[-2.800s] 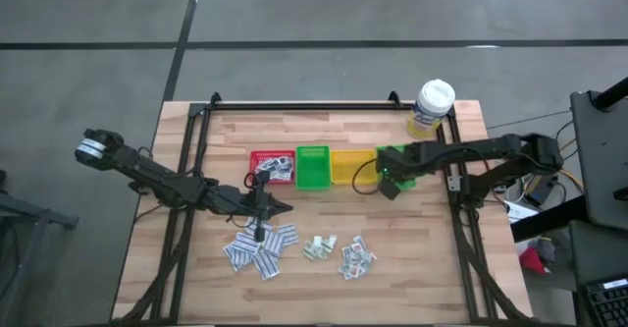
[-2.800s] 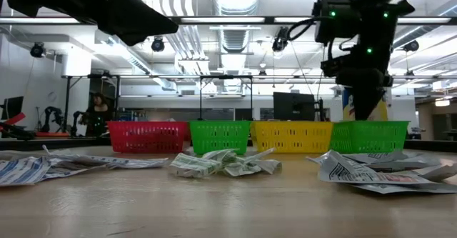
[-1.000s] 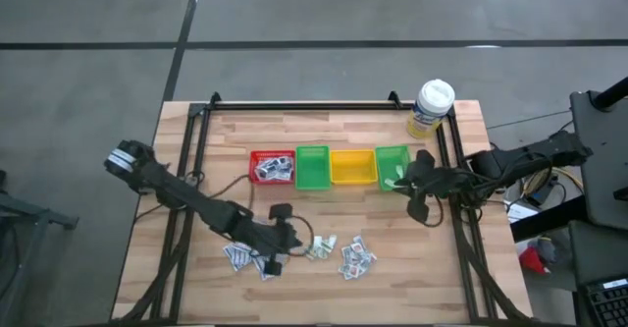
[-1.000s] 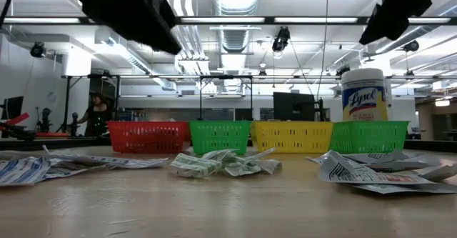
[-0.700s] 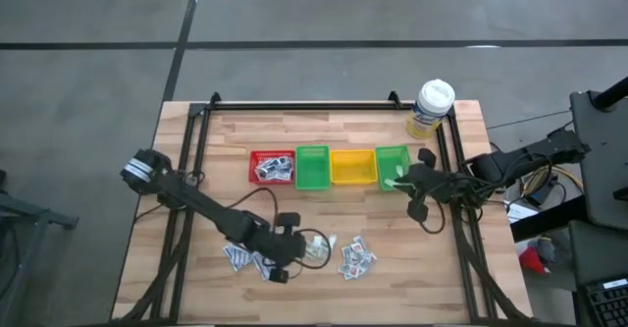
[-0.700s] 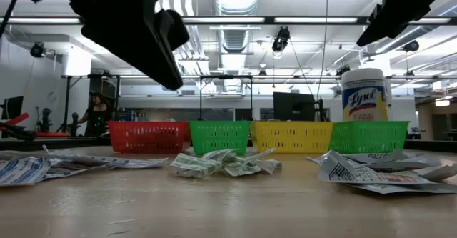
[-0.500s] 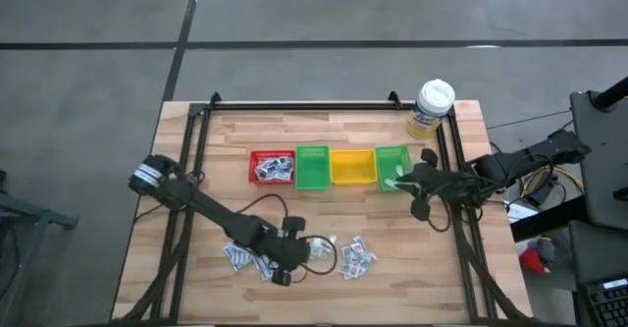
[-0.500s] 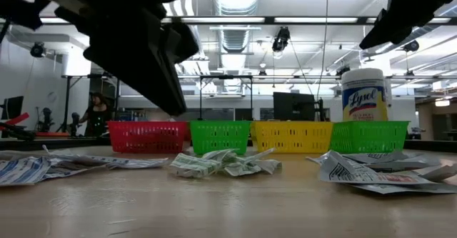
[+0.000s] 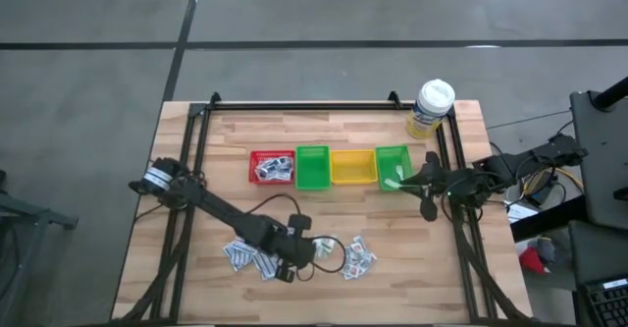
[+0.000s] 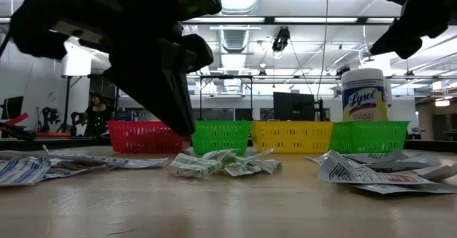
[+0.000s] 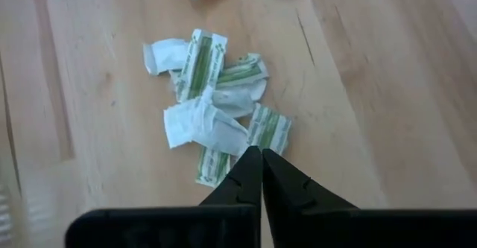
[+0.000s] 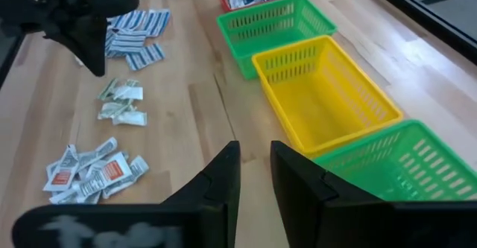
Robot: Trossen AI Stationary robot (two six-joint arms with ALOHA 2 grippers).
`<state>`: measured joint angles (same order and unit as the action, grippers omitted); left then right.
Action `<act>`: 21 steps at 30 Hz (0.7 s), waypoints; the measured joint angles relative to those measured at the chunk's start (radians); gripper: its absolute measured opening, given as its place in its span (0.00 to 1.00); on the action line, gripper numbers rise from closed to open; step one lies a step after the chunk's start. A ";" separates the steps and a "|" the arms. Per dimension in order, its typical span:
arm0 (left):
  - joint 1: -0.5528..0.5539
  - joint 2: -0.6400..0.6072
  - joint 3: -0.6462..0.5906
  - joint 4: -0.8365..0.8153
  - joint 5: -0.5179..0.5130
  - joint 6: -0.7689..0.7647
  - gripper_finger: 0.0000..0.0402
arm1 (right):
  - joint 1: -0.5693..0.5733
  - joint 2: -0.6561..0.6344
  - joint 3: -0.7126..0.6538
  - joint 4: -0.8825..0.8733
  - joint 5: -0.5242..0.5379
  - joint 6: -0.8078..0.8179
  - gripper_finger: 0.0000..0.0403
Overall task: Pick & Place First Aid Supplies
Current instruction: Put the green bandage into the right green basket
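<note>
Your left gripper [image 11: 261, 159] hangs right over the green-printed packets [image 11: 216, 103] in the middle of the near half of the table [image 9: 196, 278], and its fingers are pressed together, holding nothing. That is your first risk: come down like this and the closed tips only shove the little heap, scattering the packets or pushing several into a wad you cannot pick singly. These packets overlap and some look crumpled, so even with the fingers parted you could pinch two at once, or catch a loose flap and have it slip free on the lift. On one side of the heap lie the blue-printed packets [image 9: 247, 256], on the other the red-printed packets [image 9: 357, 258]; a sweep sideways mixes the sorts. Farther back stands the row of bins: the red bin [image 9: 272, 167] already holds packets, then the green bin [image 9: 313, 166], the yellow bin [image 9: 352, 166] and a second green bin [image 9: 392, 165], close enough that a careless drop lands in the wrong one. Your right gripper [image 12: 253, 166] waits beside that last bin, fingers slightly apart around nothing, though the high view is too small to say whether it touches the rim. The bottle [image 9: 431, 107] at the far corner could tip if that arm swings.
</note>
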<state>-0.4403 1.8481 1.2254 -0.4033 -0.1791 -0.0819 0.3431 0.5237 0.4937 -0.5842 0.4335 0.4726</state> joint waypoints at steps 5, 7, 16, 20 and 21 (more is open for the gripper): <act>0.003 -0.002 0.000 -0.003 0.003 0.000 0.16 | 0.000 0.001 -0.003 0.001 0.000 0.006 0.21; 0.003 -0.003 0.000 -0.004 0.003 0.000 0.24 | 0.000 0.001 -0.003 0.001 0.000 0.005 0.21; 0.007 0.001 -0.001 -0.016 0.006 0.003 0.39 | 0.000 0.001 -0.003 0.006 0.001 -0.007 0.19; 0.009 0.018 -0.003 -0.016 0.010 0.006 0.39 | 0.000 0.001 -0.004 0.022 0.003 -0.018 0.17; 0.011 0.022 -0.003 -0.012 0.013 0.007 0.39 | 0.000 0.001 -0.004 0.022 0.003 -0.019 0.17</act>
<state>-0.4290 1.8700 1.2224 -0.4158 -0.1658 -0.0753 0.3428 0.5250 0.4900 -0.5622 0.4366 0.4535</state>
